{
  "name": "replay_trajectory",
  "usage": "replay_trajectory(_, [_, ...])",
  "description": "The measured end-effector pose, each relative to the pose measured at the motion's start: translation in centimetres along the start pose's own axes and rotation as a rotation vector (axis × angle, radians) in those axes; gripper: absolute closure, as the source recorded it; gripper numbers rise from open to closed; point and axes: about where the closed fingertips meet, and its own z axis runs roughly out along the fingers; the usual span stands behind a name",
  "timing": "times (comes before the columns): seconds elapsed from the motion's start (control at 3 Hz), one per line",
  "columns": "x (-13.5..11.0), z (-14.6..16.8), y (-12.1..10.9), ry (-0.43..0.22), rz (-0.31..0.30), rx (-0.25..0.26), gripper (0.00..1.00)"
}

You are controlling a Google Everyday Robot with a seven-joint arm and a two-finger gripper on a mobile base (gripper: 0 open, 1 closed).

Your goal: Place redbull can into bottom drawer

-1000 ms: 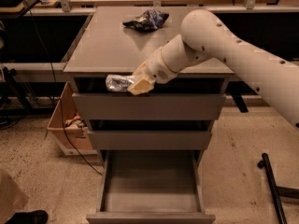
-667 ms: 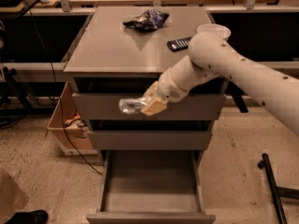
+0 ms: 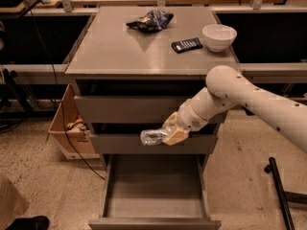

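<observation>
The redbull can (image 3: 151,137) lies sideways in my gripper (image 3: 168,134), a slim silver cylinder held in front of the middle drawer's front. My gripper is shut on it, its tan fingers (image 3: 173,136) around the can's right end. The white arm (image 3: 249,102) comes in from the right. The bottom drawer (image 3: 154,218) is pulled out below the can, its inside bare and grey. The can hangs above the drawer's back part, well above its floor.
On the cabinet top (image 3: 110,47) lie a dark blue snack bag (image 3: 149,20), a black remote (image 3: 187,44) and a white bowl (image 3: 219,36). A cardboard box (image 3: 64,126) stands left of the cabinet. A black bar (image 3: 280,195) lies on the floor at right.
My gripper has come down with the can, from the level of the cabinet's top edge to the middle drawer's front, and has shifted right. The bottom drawer has stayed open.
</observation>
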Motion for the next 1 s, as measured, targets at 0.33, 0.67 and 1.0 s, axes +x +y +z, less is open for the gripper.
replay_trajectory(0.33, [0.8, 1.1, 0.5, -0.006, 0.005, -0.002, 1.0])
replay_trajectory(0.67, [5.1, 4.2, 0.6, 0.008, 0.032, 0.009, 1.0])
replay_trajectory(1.0, [10.6, 8.2, -0.4, 0.009, 0.069, 0.047, 1.0])
